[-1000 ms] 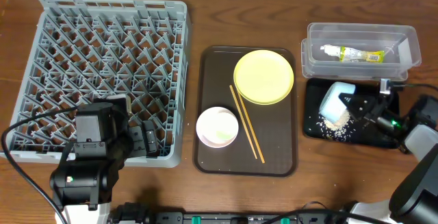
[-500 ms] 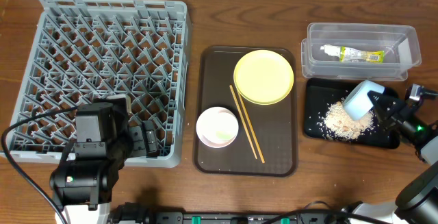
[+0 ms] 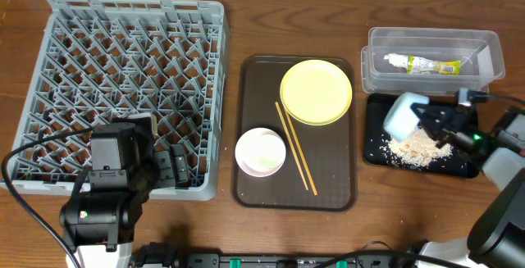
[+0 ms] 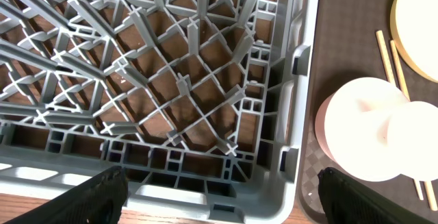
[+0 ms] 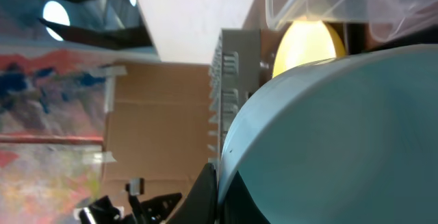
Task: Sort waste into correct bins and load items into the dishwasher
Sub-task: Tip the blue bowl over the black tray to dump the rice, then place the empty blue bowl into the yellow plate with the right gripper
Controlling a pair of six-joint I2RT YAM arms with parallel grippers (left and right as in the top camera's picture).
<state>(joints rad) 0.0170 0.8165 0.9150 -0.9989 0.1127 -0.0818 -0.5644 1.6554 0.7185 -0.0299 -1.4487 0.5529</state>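
Note:
My right gripper [image 3: 432, 122] is shut on the rim of the light blue bowl [image 3: 405, 114] and holds it tipped on its side over the black tray [image 3: 376, 155]. A heap of rice scraps [image 3: 414, 147] lies on that tray. In the right wrist view the bowl [image 5: 342, 128] fills the lower right of the frame, with the gripper [image 5: 220, 193] pinching its rim. The green-and-white wrapper [image 3: 423, 65] lies in the clear box [image 3: 492, 59]. My left gripper [image 3: 168, 168] [image 4: 226, 203] is open and empty over the grey rack's [image 3: 131, 88] front right corner.
A brown tray [image 3: 254, 79] in the middle holds the yellow plate [image 3: 317, 93], the white bowl [image 3: 261, 152] and two chopsticks [image 3: 295, 147]. In the left wrist view a smaller white round shape [image 4: 417, 142] overlaps the white bowl [image 4: 356, 131].
The rice heap on the black tray has grown. The right gripper swung the blue bowl to the right, then back to the left over the tray. The left arm has not moved.

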